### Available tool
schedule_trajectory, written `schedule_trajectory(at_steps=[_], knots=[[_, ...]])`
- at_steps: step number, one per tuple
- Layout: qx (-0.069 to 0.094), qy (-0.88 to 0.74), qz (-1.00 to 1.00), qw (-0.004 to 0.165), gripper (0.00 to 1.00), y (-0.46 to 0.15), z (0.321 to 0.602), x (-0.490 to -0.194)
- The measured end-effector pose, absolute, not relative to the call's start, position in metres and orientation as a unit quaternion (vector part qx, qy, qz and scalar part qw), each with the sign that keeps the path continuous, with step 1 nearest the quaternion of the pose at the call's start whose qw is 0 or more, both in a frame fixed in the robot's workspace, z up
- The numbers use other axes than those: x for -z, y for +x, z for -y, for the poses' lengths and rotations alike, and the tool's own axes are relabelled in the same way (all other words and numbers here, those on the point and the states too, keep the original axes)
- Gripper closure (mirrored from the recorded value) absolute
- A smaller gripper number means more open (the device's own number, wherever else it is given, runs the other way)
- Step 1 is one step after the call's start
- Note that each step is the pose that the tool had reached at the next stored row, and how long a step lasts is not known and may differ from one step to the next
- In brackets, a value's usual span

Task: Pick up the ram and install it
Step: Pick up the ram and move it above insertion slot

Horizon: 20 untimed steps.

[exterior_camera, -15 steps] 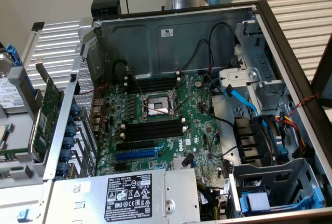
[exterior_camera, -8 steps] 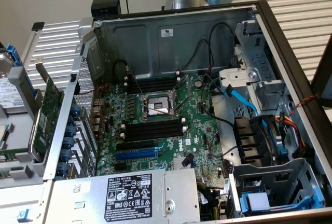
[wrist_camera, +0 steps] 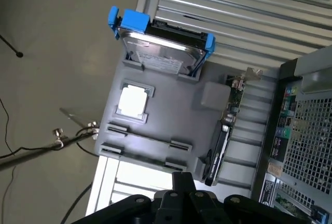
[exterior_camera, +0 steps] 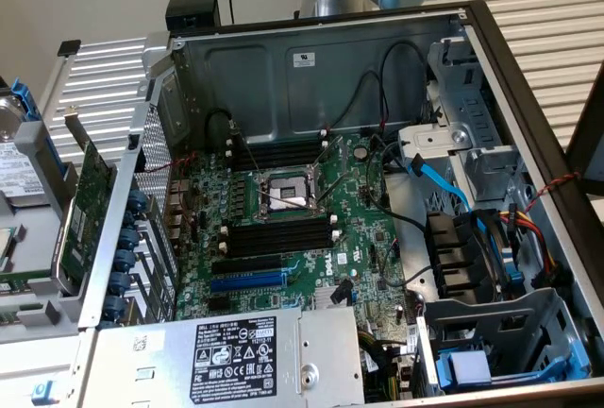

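A grey tray (wrist_camera: 171, 110) holds the parts. The ram (wrist_camera: 150, 140) stands on edge between the tray's clips as a long thin line; in the exterior view it looks like a green strip (exterior_camera: 19, 276) at the far left. My gripper (wrist_camera: 182, 182) hangs above the tray's edge, close to the ram's row of clips and apart from it. Its black fingers are shut together and hold nothing. The black memory slots (exterior_camera: 278, 235) with white end clips lie on the motherboard (exterior_camera: 311, 257) beside the processor socket (exterior_camera: 283, 195). Further slots (exterior_camera: 278, 153) lie behind the socket.
A hard drive (wrist_camera: 163, 53) in a blue caddy, a silver processor (wrist_camera: 134, 101) and a green expansion card (exterior_camera: 92, 186) with a metal bracket share the tray. The open case wall (exterior_camera: 123, 229) stands between tray and motherboard. Cables (exterior_camera: 444, 186) and a power supply (exterior_camera: 236, 356) crowd the case.
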<state>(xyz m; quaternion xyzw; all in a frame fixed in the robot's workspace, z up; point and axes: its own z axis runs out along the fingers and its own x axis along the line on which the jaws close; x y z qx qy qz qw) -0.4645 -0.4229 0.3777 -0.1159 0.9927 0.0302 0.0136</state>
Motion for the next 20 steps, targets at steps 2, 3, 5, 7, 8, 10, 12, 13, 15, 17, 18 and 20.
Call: schedule_trajectory(at_steps=[2, 3, 5, 7, 8, 10, 12, 13, 15, 17, 18, 20], knots=[[-0.030, -0.134, -0.990, 0.013, 0.90, -0.4646, 0.4229, -0.3774], [-0.031, -0.143, -0.989, 0.013, 0.90, -0.4646, 0.4229, -0.3772], [-0.031, -0.161, -0.986, 0.012, 0.90, -0.4646, 0.4229, -0.3770], [-0.031, -0.179, -0.983, 0.012, 0.90, -0.4645, 0.4229, -0.3769], [-0.031, -0.188, -0.982, 0.011, 0.90, -0.4646, 0.4229, -0.3768], [-0.031, -0.206, -0.978, 0.011, 0.90, -0.4646, 0.4229, -0.3764], [-0.032, -0.223, -0.974, 0.010, 0.90, -0.4646, 0.4229, -0.3760], [-0.032, -0.232, -0.972, 0.010, 0.90, -0.4646, 0.4229, -0.3759], [-0.032, -0.250, -0.968, 0.009, 0.90, -0.4646, 0.4229, -0.3759], [-0.032, -0.268, -0.963, 0.009, 0.90, -0.4646, 0.4229, -0.3758], [-0.032, -0.277, -0.960, 0.008, 0.90, -0.4646, 0.4229, -0.3758], [-0.031, -0.294, -0.955, 0.008, 0.90, -0.4647, 0.4229, -0.3758]])
